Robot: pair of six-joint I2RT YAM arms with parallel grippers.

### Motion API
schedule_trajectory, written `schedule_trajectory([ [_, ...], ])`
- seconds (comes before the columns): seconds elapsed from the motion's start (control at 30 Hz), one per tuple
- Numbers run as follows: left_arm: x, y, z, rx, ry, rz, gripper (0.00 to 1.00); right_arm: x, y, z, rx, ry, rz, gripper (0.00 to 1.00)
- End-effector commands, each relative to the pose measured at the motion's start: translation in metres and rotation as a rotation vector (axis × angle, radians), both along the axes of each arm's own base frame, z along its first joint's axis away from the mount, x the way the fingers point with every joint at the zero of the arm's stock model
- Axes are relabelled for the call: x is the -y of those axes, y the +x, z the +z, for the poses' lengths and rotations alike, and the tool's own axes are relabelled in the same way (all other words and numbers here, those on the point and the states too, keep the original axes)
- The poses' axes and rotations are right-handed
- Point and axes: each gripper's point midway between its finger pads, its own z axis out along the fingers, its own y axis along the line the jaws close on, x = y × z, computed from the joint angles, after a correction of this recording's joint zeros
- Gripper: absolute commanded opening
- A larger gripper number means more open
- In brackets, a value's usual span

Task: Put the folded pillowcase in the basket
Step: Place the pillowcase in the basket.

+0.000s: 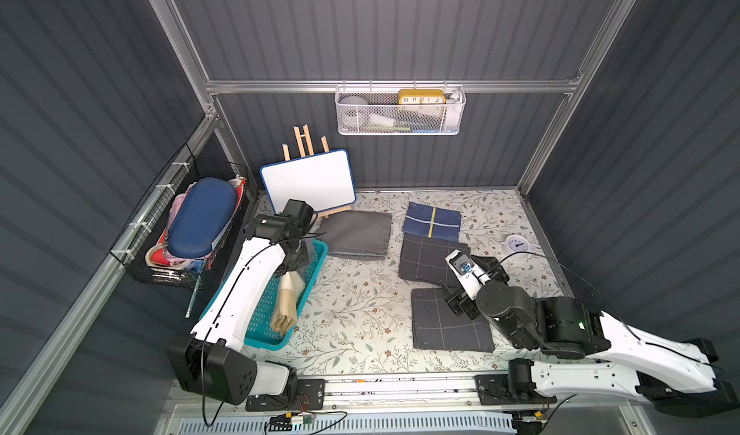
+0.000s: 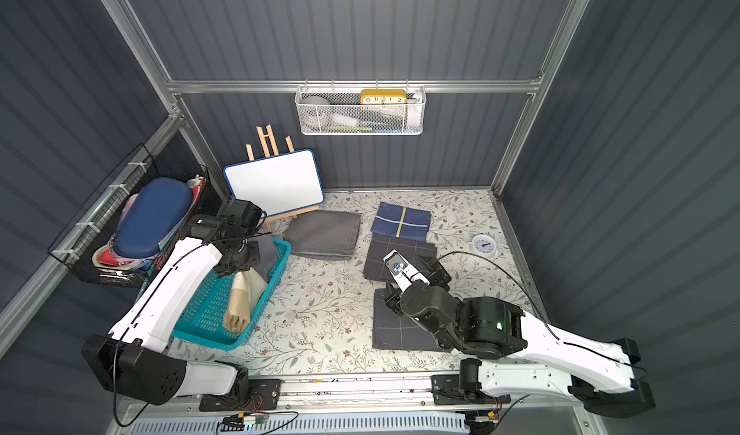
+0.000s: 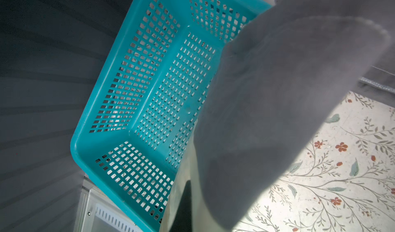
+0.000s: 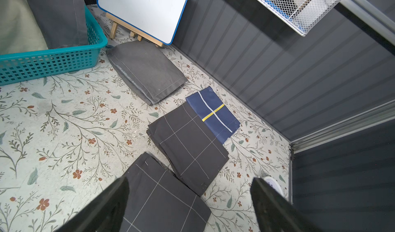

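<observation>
A: How is the left arm set?

B: Its white link runs from the front-left base out over the teal basket [image 1: 262,329], and the wrist bends down above the basket's far end. The left gripper [image 2: 246,258] is clamped tight on a grey and beige pillowcase [image 4: 55,15] — the pinch itself is hidden under the wrist in both top views.

A: Which way does the pillowcase lie?

B: It hangs with its long axis near upright. The top end is at the claw, and the lower hem is down inside the basket by the far short wall. In the left wrist view it drapes, blurred, across part of the basket's floor.

A: And the basket itself?

B: It sits on the left of the floral table [image 1: 360,312], long axis slanting from the front edge toward the whiteboard [image 1: 308,180]. The beige part of the held pillowcase hangs in it, along the wall nearest the table's middle.

A: Right arm?

B: It reaches in from the front-right base, wrist tipped down. The right gripper [image 4: 190,179] hovers with its jaws spread wide and nothing between them, above the nearer dark checked cloth [image 4: 166,194]. A folded grey cloth [image 1: 356,234] rests on the table just beyond the basket.
</observation>
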Motion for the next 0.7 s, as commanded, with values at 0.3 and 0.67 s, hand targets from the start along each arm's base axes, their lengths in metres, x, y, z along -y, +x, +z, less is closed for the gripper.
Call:
schedule_trajectory([
  [0.3, -0.045, 0.02, -0.045, -0.076, 0.016, 0.115, 0.0, 0.007, -0.001, 0.006, 0.008, 0.044, -0.015, 0.94],
  [0.67, -0.088, 0.06, -0.057, -0.003, 0.055, 0.104, 0.04, 0.006, -0.001, 0.001, -0.011, 0.036, -0.024, 0.94],
])
